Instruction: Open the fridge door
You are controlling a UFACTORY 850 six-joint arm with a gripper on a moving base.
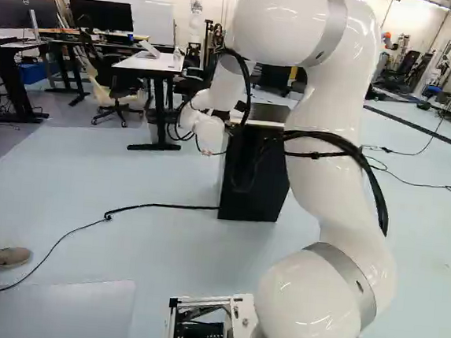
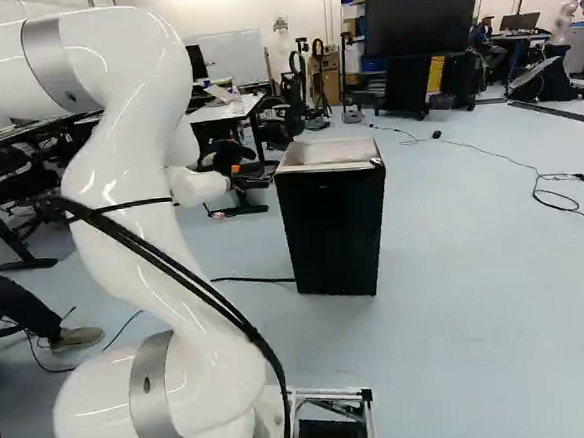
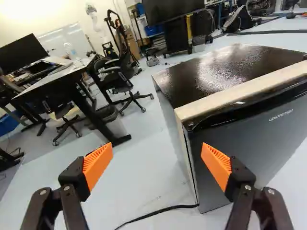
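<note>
The mini fridge [image 2: 333, 226] is upright on the floor [image 2: 478, 296], ahead of the base; in the right base view it stands just beside the white arm [image 2: 143, 169], and in the left base view partly behind it. The arm is bent forward, and its far end is near the fridge. The fridge door [image 3: 254, 143] looks closed, and I see no handle on it.

The jaws are wide apart and hold nothing. One of the orange pads [image 3: 216, 165] is seen in front of the door, close to its upright side edge [image 3: 192, 165]; the other has floor behind it. I see no contact with the fridge.

In my judgement, the step in hand is the approach to the door edge, and the opening is not yet begun. The next move probably asks to bring the jaws forward and line them up with this edge, so that one finger can catch it; then a slow pull outward. If this side is the hinge side, the pull will not help. The thin black cable [image 3: 165, 209] near the fridge foot should be avoided.
</note>
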